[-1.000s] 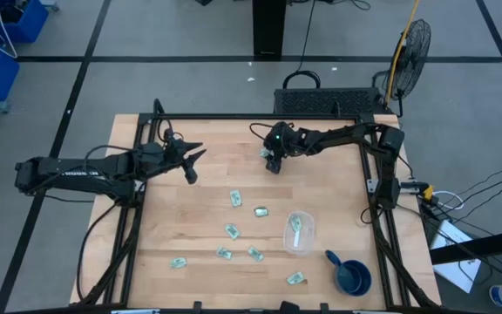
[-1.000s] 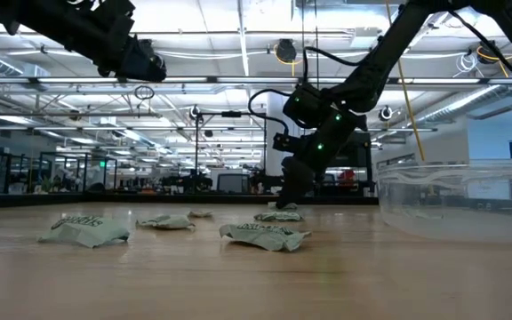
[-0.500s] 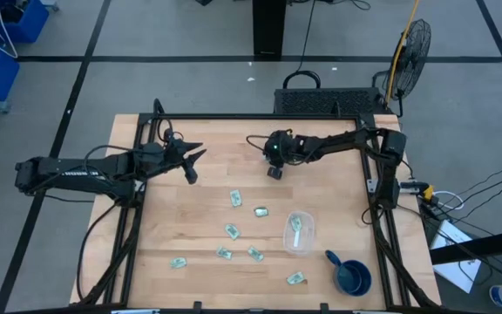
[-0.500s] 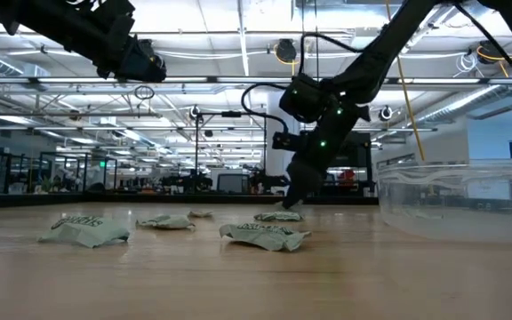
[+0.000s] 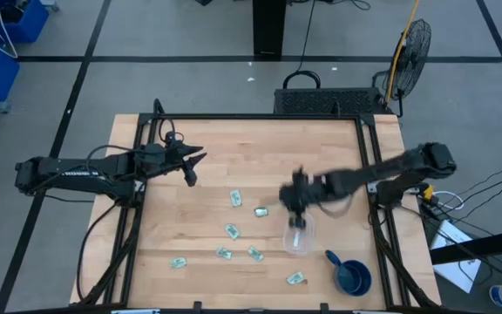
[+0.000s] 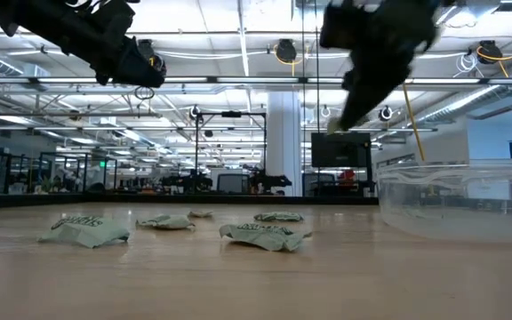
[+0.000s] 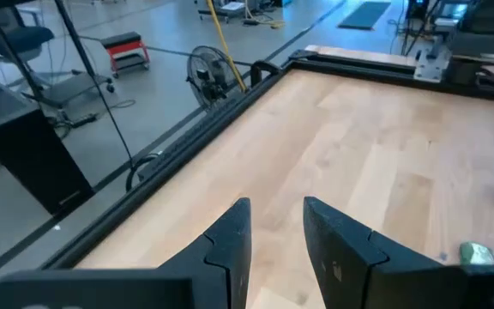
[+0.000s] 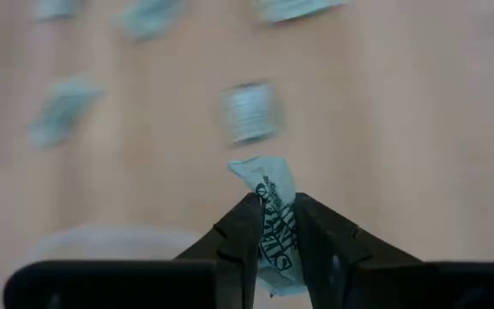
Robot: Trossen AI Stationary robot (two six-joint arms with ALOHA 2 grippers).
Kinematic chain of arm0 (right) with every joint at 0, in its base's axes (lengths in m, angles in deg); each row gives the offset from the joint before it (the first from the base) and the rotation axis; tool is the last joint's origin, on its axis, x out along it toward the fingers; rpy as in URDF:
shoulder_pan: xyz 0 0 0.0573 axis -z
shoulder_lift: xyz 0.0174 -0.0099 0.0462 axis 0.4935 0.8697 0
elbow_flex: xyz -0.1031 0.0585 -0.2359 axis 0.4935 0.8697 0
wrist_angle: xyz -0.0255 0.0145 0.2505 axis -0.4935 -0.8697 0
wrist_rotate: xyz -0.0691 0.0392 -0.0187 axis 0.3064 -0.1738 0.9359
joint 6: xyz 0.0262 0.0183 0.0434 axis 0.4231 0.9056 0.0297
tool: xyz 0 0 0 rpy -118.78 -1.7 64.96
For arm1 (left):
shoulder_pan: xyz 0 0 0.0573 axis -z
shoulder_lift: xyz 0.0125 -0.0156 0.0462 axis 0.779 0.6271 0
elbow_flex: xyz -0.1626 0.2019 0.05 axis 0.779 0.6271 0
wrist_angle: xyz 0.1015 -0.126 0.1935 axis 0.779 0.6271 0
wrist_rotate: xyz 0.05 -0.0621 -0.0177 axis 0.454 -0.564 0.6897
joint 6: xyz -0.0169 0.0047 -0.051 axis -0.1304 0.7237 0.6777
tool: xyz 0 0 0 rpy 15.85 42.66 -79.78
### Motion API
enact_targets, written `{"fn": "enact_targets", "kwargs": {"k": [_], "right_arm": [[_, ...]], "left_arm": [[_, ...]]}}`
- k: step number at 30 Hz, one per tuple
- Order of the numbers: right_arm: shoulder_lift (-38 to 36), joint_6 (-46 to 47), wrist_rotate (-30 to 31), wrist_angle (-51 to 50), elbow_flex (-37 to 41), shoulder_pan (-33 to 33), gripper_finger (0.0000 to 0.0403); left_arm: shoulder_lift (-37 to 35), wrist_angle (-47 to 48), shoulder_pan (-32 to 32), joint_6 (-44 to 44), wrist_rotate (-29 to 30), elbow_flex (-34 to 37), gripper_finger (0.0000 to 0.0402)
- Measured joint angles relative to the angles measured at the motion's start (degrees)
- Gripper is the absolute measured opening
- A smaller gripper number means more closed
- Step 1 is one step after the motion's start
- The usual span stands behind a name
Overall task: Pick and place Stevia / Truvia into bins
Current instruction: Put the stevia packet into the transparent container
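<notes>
My right gripper (image 8: 271,225), fingers pinching a Stevia packet (image 8: 274,223), needs centring over the clear bin (image 5: 299,234) before release; left gripper (image 7: 277,230) idles, fingers narrowly parted.

The left gripper (image 7: 276,225) hangs above the bare wooden table (image 7: 350,146), its two dark fingers (image 7: 230,240) slightly parted. A pale green packet (image 7: 476,252) lies out on the table, and a floor fan (image 7: 206,75) stands beyond it.

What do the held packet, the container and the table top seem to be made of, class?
Packet, pinched in the right gripper: likely thin matte paper, since it creases and carries print. Container: clear, glossy plastic; the room shows through its wall. Table top: pale wood, apparently, with visible plank seams.
</notes>
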Motion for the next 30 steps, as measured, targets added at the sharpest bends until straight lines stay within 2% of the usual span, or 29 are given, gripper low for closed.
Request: {"fn": "enact_targets", "kwargs": {"k": [4, 7, 10, 13, 18, 21, 24, 30], "right_arm": [[2.1, 7.2, 2.1, 2.6, 0.0, -11.7, 0.0076], [4.2, 12.4, 4.8, 2.5, 0.0, -16.3, 0.0093], [6.6, 17.1, 5.3, 2.2, 0.0, -17.9, 0.0118], [9.4, 17.9, 3.7, 2.0, 0.0, -18.1, 0.0145], [9.7, 11.5, 4.1, 1.1, 0.0, -17.4, 0.0176], [6.9, 7.2, 9.1, 0.5, 0.0, -16.6, 0.0186], [3.5, 6.9, 15.6, 1.5, 0.0, -15.9, 0.0189], [0.1, 0.0, 30.8, 8.8, 0.0, -15.6, 0.0186]], "left_arm": [[0.0, -0.2, 0.0, 0.1, -0.1, 0.0, 0.0115], [0.0, -1.5, 0.0, 0.1, -0.1, 0.0, 0.0115], [0.0, -2.2, 0.0, 1.0, -0.9, 0.0, 0.0115], [0.0, -2.2, 0.0, 1.9, -2.6, 0.0, 0.0115], [0.0, -2.5, 0.0, 2.6, -7.4, 0.0, 0.0115], [0.0, -1.1, 0.1, 1.0, -14.7, 0.0, 0.0115], [0.4, 3.5, 1.0, 1.8, -21.1, 0.0, 0.0115], [1.0, 20.6, 5.7, 2.0, -29.6, -0.1, 0.0115]]}}
